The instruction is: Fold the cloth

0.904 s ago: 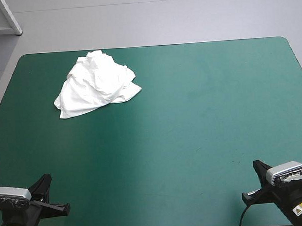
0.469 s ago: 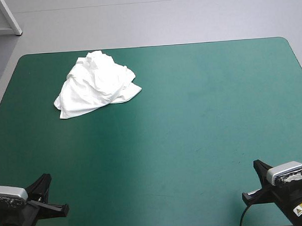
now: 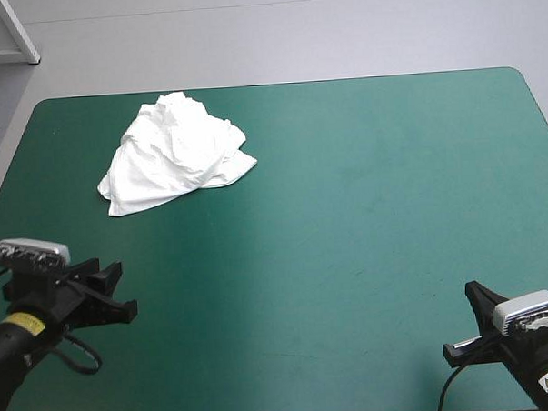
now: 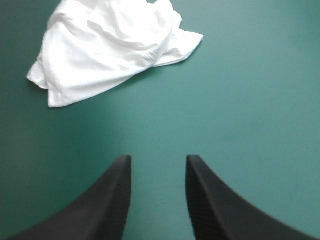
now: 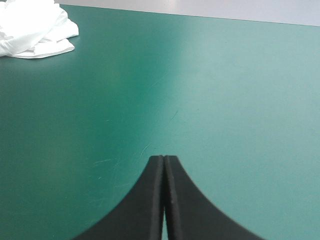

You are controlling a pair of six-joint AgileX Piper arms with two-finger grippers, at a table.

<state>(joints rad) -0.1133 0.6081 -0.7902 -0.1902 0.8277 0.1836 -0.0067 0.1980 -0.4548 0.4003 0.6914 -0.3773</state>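
Crumpled T-shirt (image 3: 176,153) lies ahead of the left gripper (image 4: 156,160).
Its black fingers (image 4: 112,200) stand apart over the teal-green cover (image 4: 240,100); the right gripper (image 5: 164,157) is pressed together, the heap far ahead of it.

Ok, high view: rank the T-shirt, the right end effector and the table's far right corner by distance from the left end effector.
1. T-shirt, ahead, toward the far left.
2. Right end effector, across, near right.
3. Table's far right corner, diagonally opposite.
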